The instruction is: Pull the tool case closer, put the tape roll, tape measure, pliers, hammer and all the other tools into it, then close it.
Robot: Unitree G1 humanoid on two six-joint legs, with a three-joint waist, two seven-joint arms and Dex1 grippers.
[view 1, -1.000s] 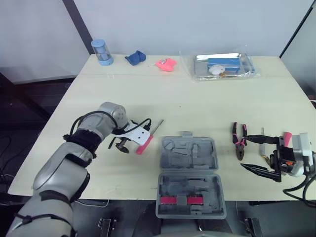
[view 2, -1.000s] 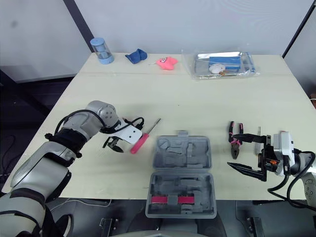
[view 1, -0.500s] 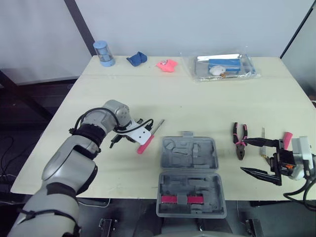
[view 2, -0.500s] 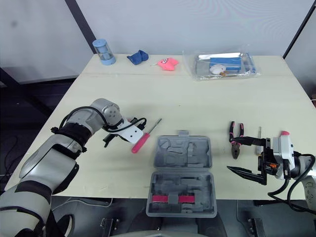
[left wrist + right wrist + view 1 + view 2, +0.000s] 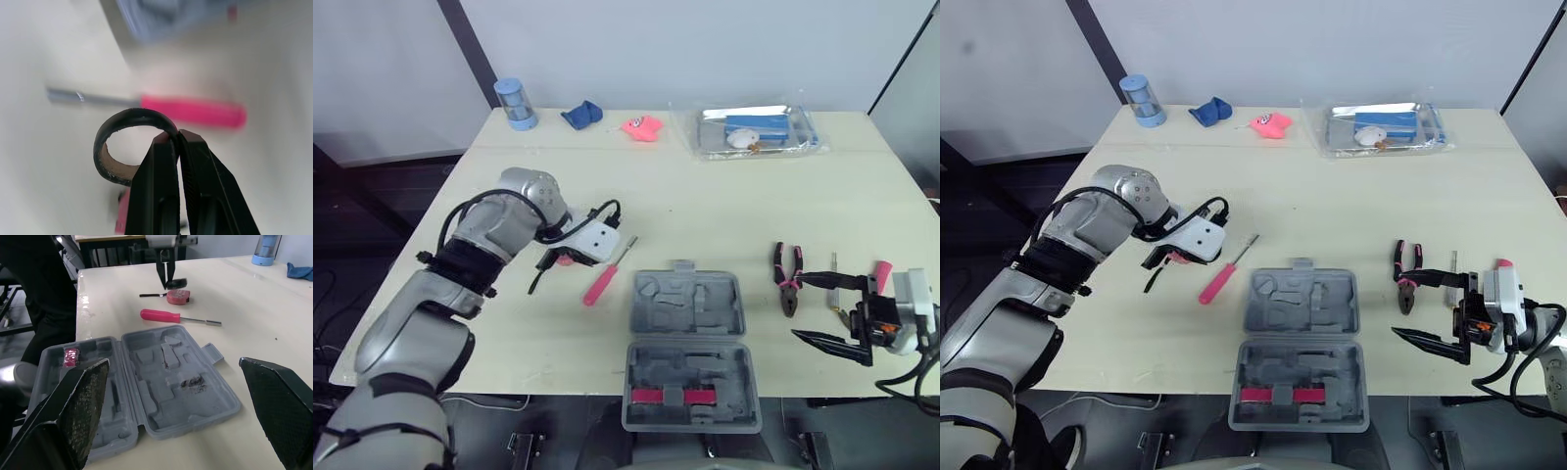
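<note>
My left gripper [image 5: 177, 139] is shut on the rim of a black tape roll [image 5: 113, 159], held a little above the table. Under it lie a red tape measure [image 5: 177, 296] and a pink-handled screwdriver [image 5: 600, 284]. The grey tool case [image 5: 690, 348] lies open at the table's front edge, left of the pink-and-black pliers [image 5: 788, 277]. My right gripper [image 5: 822, 311] hovers open at the front right beside the pliers, holding nothing. A pink-handled tool [image 5: 881, 275] lies just behind that wrist, partly hidden.
Along the far edge stand a blue cup [image 5: 514, 102], a blue cloth [image 5: 580, 114], a pink toy [image 5: 642, 126] and a clear plastic tray [image 5: 759, 131] with small items. Bare tabletop [image 5: 705, 211] lies between those and the case.
My left gripper closed on the tape roll next to the screwdriver and lifted it up and back. The right arm has stayed put.
</note>
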